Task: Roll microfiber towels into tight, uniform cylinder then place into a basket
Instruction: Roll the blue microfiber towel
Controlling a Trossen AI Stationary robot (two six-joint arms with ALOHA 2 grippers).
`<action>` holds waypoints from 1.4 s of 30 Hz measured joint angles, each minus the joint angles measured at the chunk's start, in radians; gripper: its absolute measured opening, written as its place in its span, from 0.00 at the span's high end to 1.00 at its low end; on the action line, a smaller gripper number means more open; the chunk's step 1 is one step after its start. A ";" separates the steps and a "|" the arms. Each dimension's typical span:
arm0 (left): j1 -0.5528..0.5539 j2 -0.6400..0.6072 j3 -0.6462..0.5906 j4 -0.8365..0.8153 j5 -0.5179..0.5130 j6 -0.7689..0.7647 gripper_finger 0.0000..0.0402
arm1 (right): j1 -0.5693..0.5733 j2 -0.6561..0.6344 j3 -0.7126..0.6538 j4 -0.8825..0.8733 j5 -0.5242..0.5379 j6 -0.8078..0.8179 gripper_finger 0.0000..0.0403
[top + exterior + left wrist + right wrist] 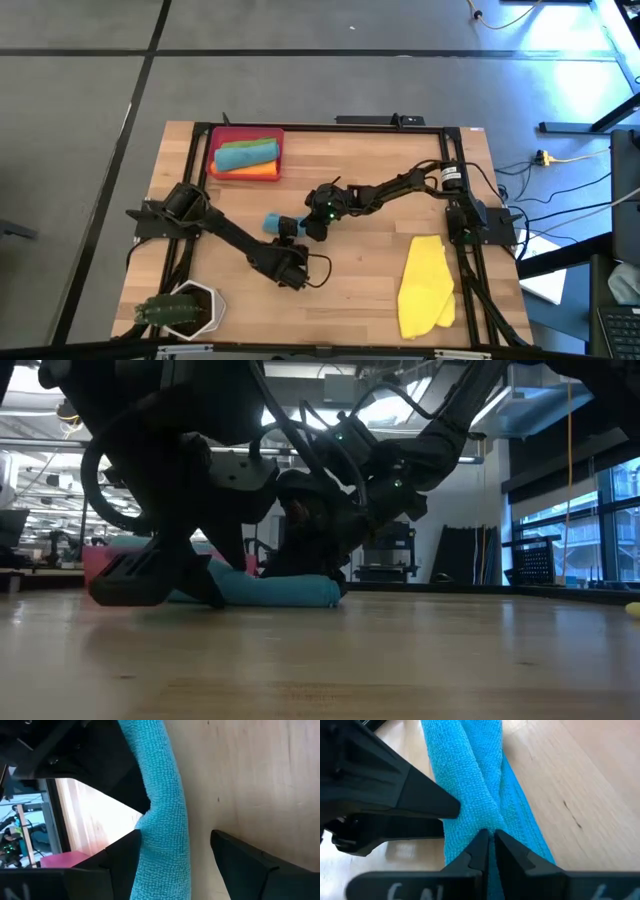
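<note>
Both arms meet mid-table over a rolled blue towel (272, 222); the left claw (175, 865) straddles it with fingers apart; the right claw (491, 842) pinches its fold. The red basket (213, 150) at the far edge holds rolled towels; a yellow towel (427, 285) lies flat to the right.

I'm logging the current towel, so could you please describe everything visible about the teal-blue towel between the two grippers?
The teal-blue towel is a soft looped microfiber cloth rolled into a loose cylinder lying flat on the wooden table, mid-table. The right gripper pinches a fold of it shut. The left gripper is open around the roll, one finger touching its side. Layered edges show along its length.
</note>
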 joint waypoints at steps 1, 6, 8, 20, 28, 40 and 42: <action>0.000 0.002 0.000 0.000 0.000 0.003 0.42 | 0.000 0.000 0.000 0.000 -0.003 0.001 0.91; -0.004 0.006 -0.001 0.005 -0.014 0.004 0.51 | 0.000 0.000 0.000 -0.002 -0.019 0.003 0.91; -0.002 0.007 -0.002 0.006 -0.013 0.006 0.55 | -0.001 0.000 0.000 -0.002 -0.029 0.004 0.91; 0.031 0.008 -0.004 0.057 -0.010 0.061 0.63 | -0.001 0.000 0.000 -0.010 -0.054 0.004 0.91; 0.029 0.007 -0.004 0.054 -0.023 0.038 0.49 | -0.001 0.000 0.000 -0.014 -0.055 0.004 0.91; 0.066 0.006 -0.003 0.078 0.001 0.032 0.50 | 0.000 0.000 0.000 -0.014 -0.056 0.001 0.91; 0.070 0.007 -0.003 0.083 0.003 0.032 0.52 | 0.000 0.000 0.000 -0.011 -0.056 0.000 0.91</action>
